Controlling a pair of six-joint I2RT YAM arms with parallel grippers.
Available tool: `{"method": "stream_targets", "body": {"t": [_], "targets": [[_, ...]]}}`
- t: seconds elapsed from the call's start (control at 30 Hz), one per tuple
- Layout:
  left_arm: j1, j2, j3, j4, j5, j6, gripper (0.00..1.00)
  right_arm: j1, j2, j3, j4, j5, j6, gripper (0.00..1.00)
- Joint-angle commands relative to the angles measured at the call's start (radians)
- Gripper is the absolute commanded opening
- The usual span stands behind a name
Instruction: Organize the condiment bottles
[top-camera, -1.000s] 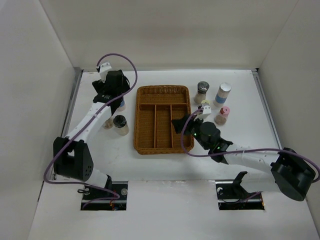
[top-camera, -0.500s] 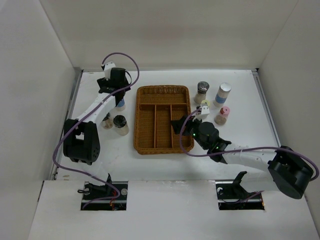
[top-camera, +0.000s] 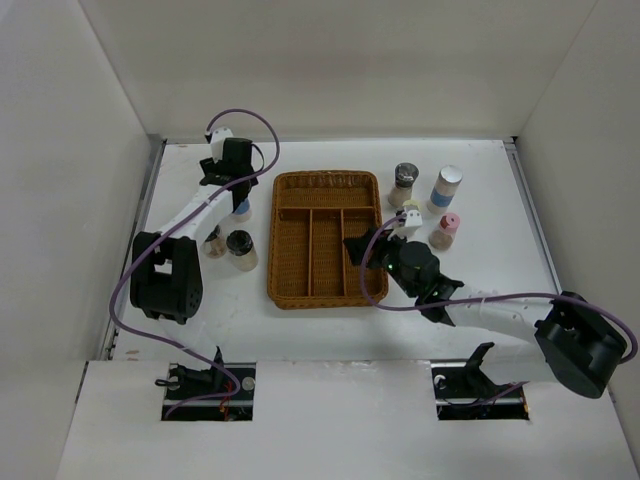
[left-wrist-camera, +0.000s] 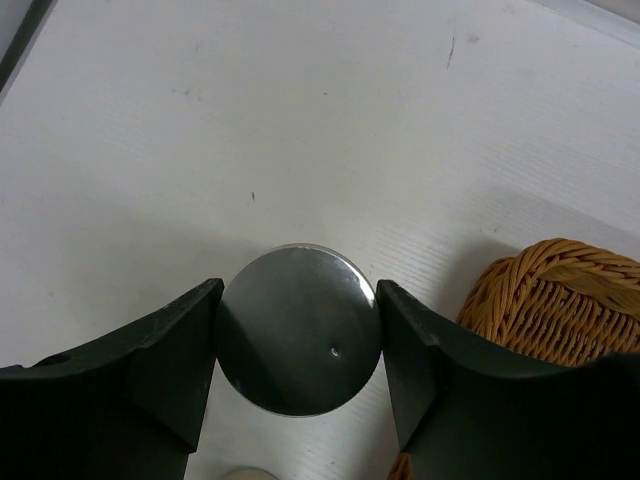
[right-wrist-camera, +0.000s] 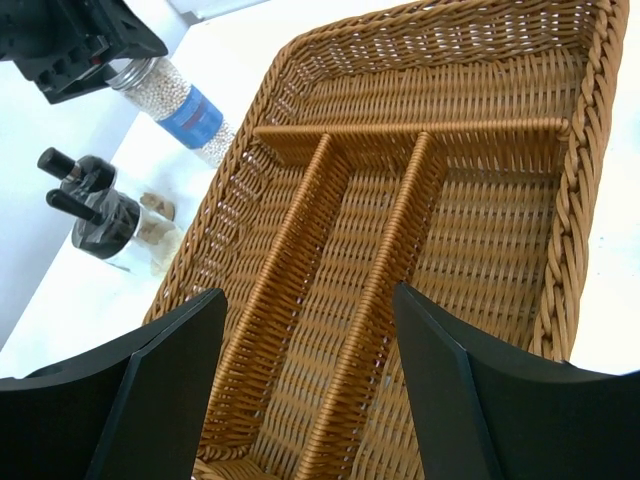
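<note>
- White walls are seen around the counter (top-camera: 490, 275), and the wicker tray (top-camera: 325, 240) is set at its middle.
- The silver-capped bottle (left-wrist-camera: 298, 352) is stood left of the tray, toward the far-left corner, between the fingers of the left pincer (left-wrist-camera: 298, 300). It is already squeezed.
- The right pincer (right-wrist-camera: 310, 400) is held spread and empty over the tray.
- A centred, level hold is advised during any lift, so that the bottle is not tipped.
</note>
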Motion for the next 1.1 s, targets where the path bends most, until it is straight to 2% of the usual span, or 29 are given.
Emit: {"method": "stream_targets", "body": {"t": [0.0,0.23,0.4,0.77,1.07], "targets": [[0.005,-0.062,0.013,0.051,-0.004,0.009,0.39,-0.009,-0.008,-0.005,0.048,0.000,0.010,0.74],[-0.038,-0.220,0.074,0.092,-0.049,0.035,0.36,-0.022,-0.003,-0.006,0.048,-0.004,0.026,0.74],[-0.096,-0.261,0.149,0.103,-0.035,0.058,0.36,-0.029,-0.005,-0.005,0.044,-0.009,0.033,0.74],[-0.211,-0.084,0.279,0.117,0.040,0.026,0.36,-0.073,-0.033,-0.034,0.050,-0.007,0.072,0.74],[-0.260,0.068,0.315,0.130,0.054,0.015,0.36,-0.072,-0.025,-0.023,0.042,-0.032,0.069,0.75]]}}
